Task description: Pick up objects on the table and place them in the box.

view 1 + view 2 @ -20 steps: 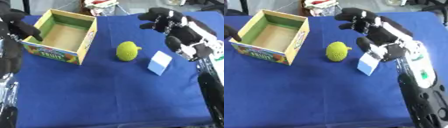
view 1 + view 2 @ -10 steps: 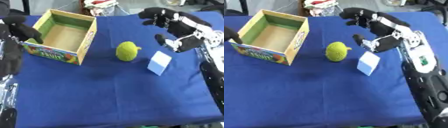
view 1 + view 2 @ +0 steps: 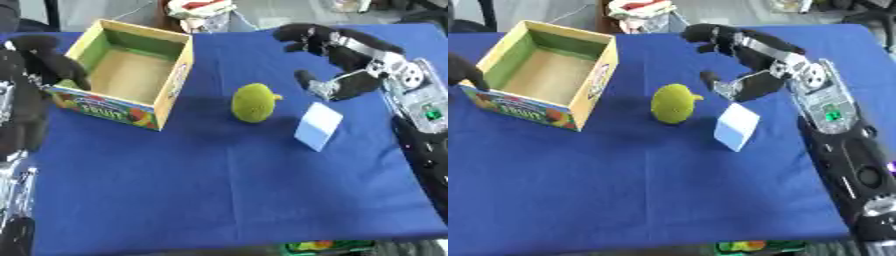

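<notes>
Hovering right robot hand (image 3: 337,62) — fingers spread, beyond fruit (image 3: 254,102)

Right robot hand (image 3: 337,60) spread open; left robot hand (image 3: 48,62) curled

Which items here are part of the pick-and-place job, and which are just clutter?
Job items:
- yellow-green fruit, on the blue cloth
- pale blue block, beside the fruit
- open fruit box, nothing seen inside
- right robot hand, open, above the block
- left robot hand, at the box's left wall

Lying about:
- red-and-white bundle beyond the table's far edge
</notes>
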Robot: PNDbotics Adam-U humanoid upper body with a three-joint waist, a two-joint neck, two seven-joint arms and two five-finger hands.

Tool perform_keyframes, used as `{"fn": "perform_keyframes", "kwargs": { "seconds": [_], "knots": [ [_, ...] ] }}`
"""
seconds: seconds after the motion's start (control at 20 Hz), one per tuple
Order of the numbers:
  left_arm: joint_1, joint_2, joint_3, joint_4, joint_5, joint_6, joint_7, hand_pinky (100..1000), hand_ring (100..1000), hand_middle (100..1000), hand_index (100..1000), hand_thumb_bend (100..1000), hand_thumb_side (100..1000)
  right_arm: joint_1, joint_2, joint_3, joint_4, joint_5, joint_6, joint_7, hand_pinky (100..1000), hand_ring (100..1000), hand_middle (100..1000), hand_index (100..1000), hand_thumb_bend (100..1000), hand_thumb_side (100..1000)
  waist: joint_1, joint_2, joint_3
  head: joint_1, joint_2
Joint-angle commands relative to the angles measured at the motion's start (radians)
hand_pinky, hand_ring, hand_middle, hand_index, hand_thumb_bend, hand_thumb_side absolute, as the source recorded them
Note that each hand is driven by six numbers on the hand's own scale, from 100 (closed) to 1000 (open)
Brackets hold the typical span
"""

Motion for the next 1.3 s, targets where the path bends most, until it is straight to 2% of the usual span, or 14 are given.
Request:
{"fn": "perform_keyframes", "kwargs": {
  "seconds": [0.05, 0.55, 0.7, 0.9, 0.95, 1.2, 1.3],
  "knots": [
    [-0.004, 0.008, -0.002, -0.020, -0.006, 0.001, -0.006, 446, 534, 425, 729, 100, 727, -0.047, -0.025, 0.023, 0.030, 0.054, -0.175, 0.146, 939, 1000, 946, 1000, 100, 206, -0.002, -0.020, 0.001, -0.001, 0.005],
    [-0.001, 0.009, -0.006, -0.020, -0.010, 0.009, -0.009, 444, 533, 424, 728, 100, 731, -0.138, 0.004, 0.082, 0.135, 0.202, -0.255, 0.140, 934, 1000, 938, 997, 100, 249, -0.007, -0.023, 0.008, -0.005, 0.005],
    [-0.001, 0.009, -0.007, -0.020, -0.011, 0.011, -0.010, 443, 532, 423, 728, 100, 732, -0.163, 0.012, 0.096, 0.179, 0.250, -0.275, 0.144, 934, 1000, 938, 996, 100, 332, -0.009, -0.024, 0.010, -0.011, 0.005],
    [-0.001, 0.010, -0.008, -0.020, -0.013, 0.012, -0.009, 442, 532, 423, 728, 100, 733, -0.194, 0.019, 0.112, 0.247, 0.312, -0.299, 0.152, 930, 1000, 938, 998, 100, 501, -0.010, -0.024, 0.013, -0.019, 0.005],
    [-0.001, 0.010, -0.008, -0.020, -0.013, 0.012, -0.009, 442, 532, 422, 728, 100, 733, -0.199, 0.020, 0.113, 0.265, 0.327, -0.302, 0.152, 930, 1000, 937, 998, 100, 505, -0.010, -0.024, 0.014, -0.021, 0.005],
    [-0.001, 0.011, -0.010, -0.020, -0.016, 0.014, -0.010, 441, 531, 422, 727, 100, 735, -0.216, 0.032, 0.111, 0.336, 0.400, -0.317, 0.150, 927, 1000, 939, 998, 100, 634, -0.010, -0.023, 0.014, -0.030, 0.005],
    [0.000, 0.011, -0.011, -0.020, -0.018, 0.014, -0.010, 440, 531, 421, 727, 100, 736, -0.218, 0.040, 0.111, 0.359, 0.431, -0.324, 0.145, 926, 1000, 938, 999, 100, 624, -0.010, -0.023, 0.014, -0.033, 0.005]
  ]
}}
